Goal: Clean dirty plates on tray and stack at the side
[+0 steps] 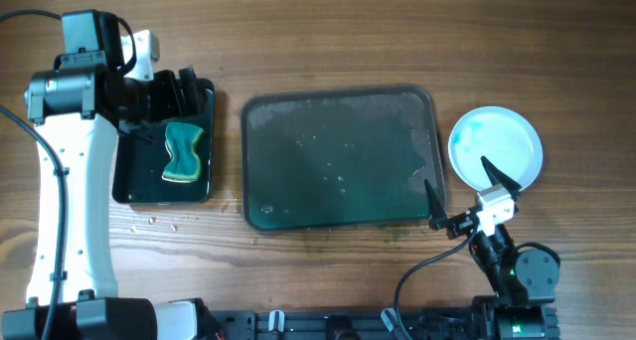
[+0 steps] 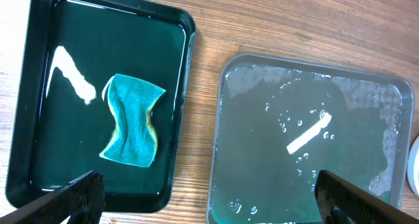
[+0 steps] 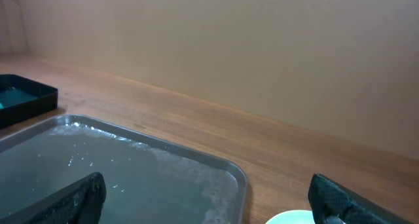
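Note:
The large grey-green tray (image 1: 338, 161) lies mid-table, wet and soapy, with no plate on it. A white plate (image 1: 497, 146) with a faint green smear sits on the table right of the tray; I cannot tell whether others lie under it. My right gripper (image 1: 467, 196) is open and empty, between the tray's right front corner and the plate. In the right wrist view the tray (image 3: 131, 171) and the plate's edge (image 3: 294, 217) show between the open fingers (image 3: 209, 204). My left gripper (image 1: 179, 93) is open and empty (image 2: 209, 201) over the small black tray.
The small black tray (image 1: 164, 146) at the left holds a green sponge (image 1: 184, 151) in dark water; both show in the left wrist view (image 2: 177, 27), (image 2: 131, 119). Crumbs lie on the wood in front of it. The left arm stands at the far left.

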